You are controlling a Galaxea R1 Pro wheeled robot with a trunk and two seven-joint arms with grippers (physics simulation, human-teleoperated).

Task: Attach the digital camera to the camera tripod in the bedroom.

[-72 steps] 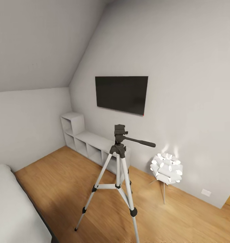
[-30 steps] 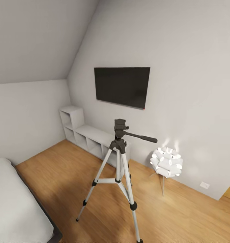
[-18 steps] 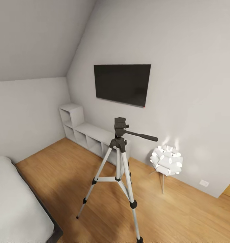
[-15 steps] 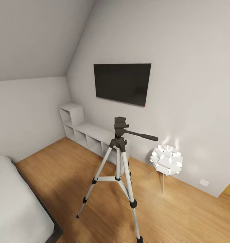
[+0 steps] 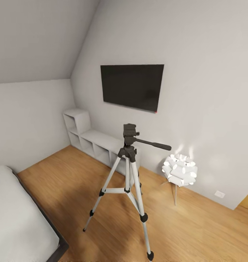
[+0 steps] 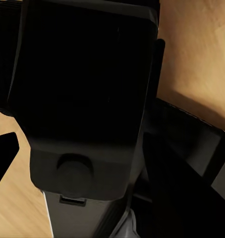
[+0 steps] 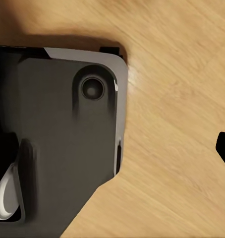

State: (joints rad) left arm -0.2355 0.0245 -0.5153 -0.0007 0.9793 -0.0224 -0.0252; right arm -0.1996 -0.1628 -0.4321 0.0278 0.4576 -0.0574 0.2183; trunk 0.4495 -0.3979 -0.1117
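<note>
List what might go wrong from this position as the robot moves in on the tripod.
1. The camera tripod stands free on the wood floor with its legs splayed; the near leg reaches toward the robot, so driving closer may clip it and tip the stand.
2. The long pan handle sticks out sideways toward the floor lamp; an arm reaching for the head could snag it.
3. The bed limits room to manoeuvre on the left.

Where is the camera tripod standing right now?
In the head view, the camera tripod stands on the wood floor near the middle, in front of the low white shelf unit, below the wall screen, with the white ball lamp at its right.
</note>
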